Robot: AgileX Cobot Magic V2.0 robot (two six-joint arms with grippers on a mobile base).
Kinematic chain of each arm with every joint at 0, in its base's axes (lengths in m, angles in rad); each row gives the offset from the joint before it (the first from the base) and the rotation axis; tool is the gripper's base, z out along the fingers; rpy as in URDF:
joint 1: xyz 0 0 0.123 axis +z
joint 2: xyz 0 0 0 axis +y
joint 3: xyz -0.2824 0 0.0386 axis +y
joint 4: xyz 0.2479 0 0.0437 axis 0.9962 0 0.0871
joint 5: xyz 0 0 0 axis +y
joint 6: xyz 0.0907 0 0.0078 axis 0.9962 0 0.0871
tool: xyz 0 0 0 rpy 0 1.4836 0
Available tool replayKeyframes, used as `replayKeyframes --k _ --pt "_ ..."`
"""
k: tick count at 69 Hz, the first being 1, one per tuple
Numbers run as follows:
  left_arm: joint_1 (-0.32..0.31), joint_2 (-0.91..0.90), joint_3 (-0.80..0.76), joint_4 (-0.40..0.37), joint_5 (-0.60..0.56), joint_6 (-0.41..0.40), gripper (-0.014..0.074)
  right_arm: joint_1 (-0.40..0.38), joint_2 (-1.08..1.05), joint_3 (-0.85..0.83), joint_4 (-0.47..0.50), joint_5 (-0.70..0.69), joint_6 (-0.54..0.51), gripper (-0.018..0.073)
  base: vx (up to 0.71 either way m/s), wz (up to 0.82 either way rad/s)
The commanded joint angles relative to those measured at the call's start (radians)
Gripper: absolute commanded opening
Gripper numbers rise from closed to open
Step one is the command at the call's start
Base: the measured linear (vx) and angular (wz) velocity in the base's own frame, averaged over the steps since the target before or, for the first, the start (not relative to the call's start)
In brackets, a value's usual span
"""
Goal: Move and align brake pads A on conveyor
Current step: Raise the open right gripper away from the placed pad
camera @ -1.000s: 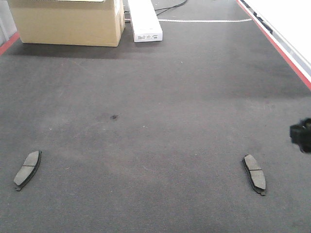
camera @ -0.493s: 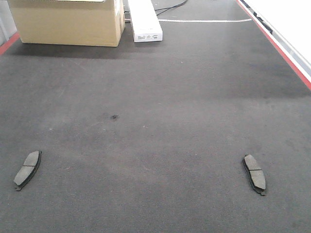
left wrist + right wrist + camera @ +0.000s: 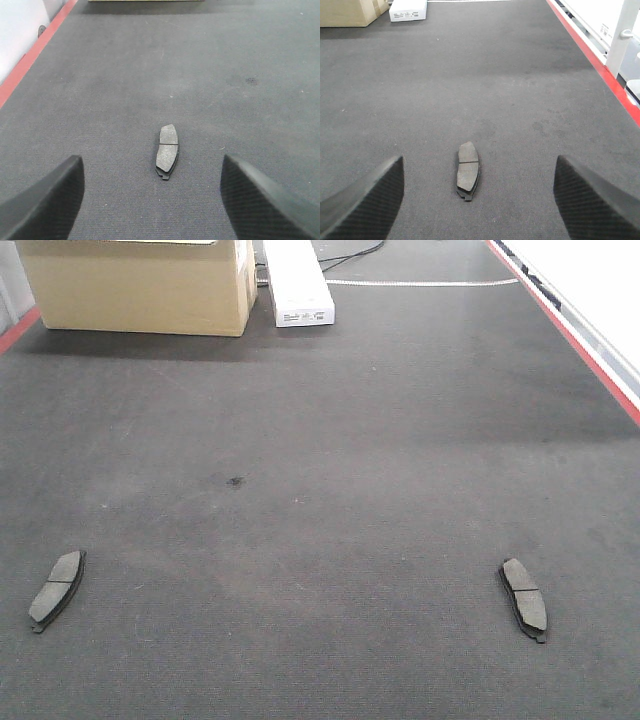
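Front view: left brake pad (image 3: 56,590) and right brake pad (image 3: 525,598) lie well apart on your conveyor (image 3: 320,440). Your left fingers (image 3: 45,200) and right fingers (image 3: 362,200) spread wide, empty, one pad ahead of each.

1. Shows on left gripper (image 3: 151,159) two matte black fingers (image 3: 42,200), wedge-shaped, rounded at the tips.
2. Carries a fine woven, carbon-like texture over each surface.
3. Repeats the same black textured fingers (image 3: 362,200) on right gripper (image 3: 479,159).
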State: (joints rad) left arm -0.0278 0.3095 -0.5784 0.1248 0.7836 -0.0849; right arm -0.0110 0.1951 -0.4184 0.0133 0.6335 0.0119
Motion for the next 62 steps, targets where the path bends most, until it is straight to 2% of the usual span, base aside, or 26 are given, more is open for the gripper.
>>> replayKeyframes --k 1,62 --pt "-0.001 0.011 -0.025 0.005 -0.062 -0.001 0.0541 -0.007 0.010 -0.025 -0.001 -0.064 -0.012 0.0575 0.00 0.00" --pt "-0.001 0.011 -0.025 0.005 -0.062 -0.001 0.0541 -0.007 0.010 -0.025 -0.002 -0.064 -0.012 0.0575 0.00 0.00"
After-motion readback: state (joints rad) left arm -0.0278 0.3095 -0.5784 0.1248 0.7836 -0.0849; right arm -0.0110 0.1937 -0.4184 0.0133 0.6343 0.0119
